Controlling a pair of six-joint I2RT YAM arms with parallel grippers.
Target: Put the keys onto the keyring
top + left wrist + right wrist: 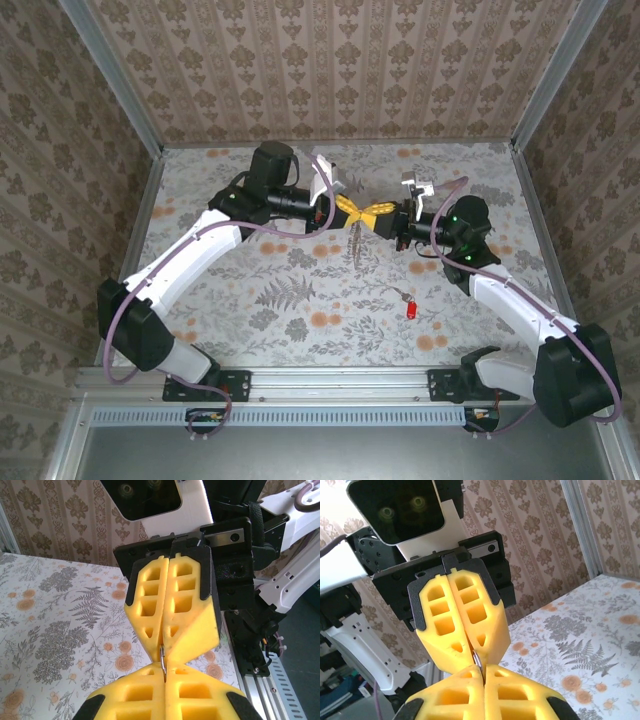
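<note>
Step in hand: both arms hold the keyring point(162, 661) between them in the air. This looks like a handover or a re-grip, and no key is on it yet.
Left gripper point(164, 676): jaws pressed together at the keyring's left, pinching its thin edge at the very tips.
Right gripper point(167, 651): jaws likewise closed, on the keyring's right. It meets the left gripper tip to tip and nips the same metal edge.
Keyring: seen edge-on from both wrists as a narrow grey metal sliver. Its loop shape cannot be made out there. From above, a dark streak below the meeting fingertips may be the rest of it hanging.
Keys point(407, 306): lying flat on the table point(250, 290), well apart from the keyring, nearer the arm bases and on the right arm's side. Nothing touches them.
Next move, as a judgement: one gripper must release while the other keeps the keyring steady. The freed one must then pick the keys off the cloth, a thin flat piece offering little to grab. Threading will need the key's hole lined up finely with the ring's opening.
Materials and shapes: the fingers are matte yellow plastic wedges, hollowed into square pockets and seated in black mounts. The keys are silvery with a bright red plastic end. The table cover is printed with grey ferns and orange blossoms.
</note>
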